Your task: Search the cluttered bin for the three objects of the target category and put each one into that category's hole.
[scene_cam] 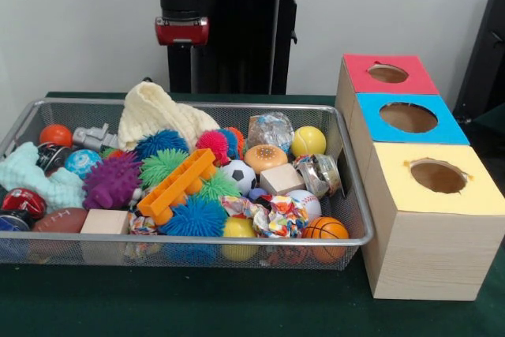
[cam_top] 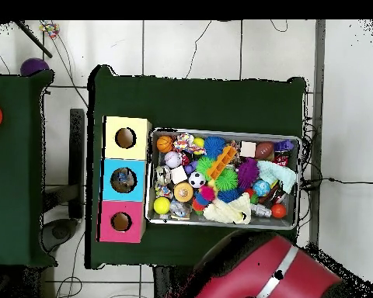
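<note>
A wire mesh bin [scene_cam: 197,240] is packed with toys. Among them are an orange basketball [scene_cam: 325,229], a soccer ball [scene_cam: 239,173], a yellow ball [scene_cam: 308,141], a baseball [scene_cam: 304,201] and a brown football [scene_cam: 59,220]. Spiky balls in blue [scene_cam: 195,217], green [scene_cam: 160,166] and purple [scene_cam: 110,181] lie around an orange plastic bar [scene_cam: 175,185]. Two wooden blocks [scene_cam: 282,179] sit among them. Right of the bin stand three boxes with round holes: red [scene_cam: 359,69], blue [scene_cam: 371,108] and yellow [scene_cam: 473,195]. Only the red arm [cam_top: 275,272] shows; no gripper is visible.
A cream cloth [scene_cam: 158,116] lies at the bin's back and a teal cloth [scene_cam: 35,175] at its left end. Crumpled wrappers [scene_cam: 268,215] sit near the front. From above, the bin [cam_top: 221,130] lies beside the row of boxes [cam_top: 104,180] on green cloth.
</note>
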Motion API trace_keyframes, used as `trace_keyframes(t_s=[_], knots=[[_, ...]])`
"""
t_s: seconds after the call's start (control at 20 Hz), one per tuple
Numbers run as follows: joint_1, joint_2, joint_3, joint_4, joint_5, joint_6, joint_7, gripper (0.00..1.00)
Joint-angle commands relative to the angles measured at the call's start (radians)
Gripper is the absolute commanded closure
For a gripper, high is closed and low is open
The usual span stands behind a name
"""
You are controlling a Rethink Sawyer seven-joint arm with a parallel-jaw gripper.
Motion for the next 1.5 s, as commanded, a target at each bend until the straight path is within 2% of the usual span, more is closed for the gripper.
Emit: trace_keyframes(t_s=[0.05, 0.35, 0.7, 0.9, 1.2, 1.5], knots=[[0.100, 0.091, 0.078, -0.129, 0.138, 0.049, 0.072, 0.00], [0.194, 0.155, 0.100, -0.162, 0.277, -0.006, 0.097, 0.00], [0.291, 0.178, 0.110, -0.179, 0.350, 0.001, 0.100, 0.00], [0.338, 0.166, 0.132, -0.173, 0.322, -0.004, 0.097, 0.00], [0.397, 0.170, 0.135, -0.203, 0.339, 0.035, 0.101, 0.00], [0.413, 0.100, 0.160, -0.218, 0.331, 0.126, 0.124, 0.00]])
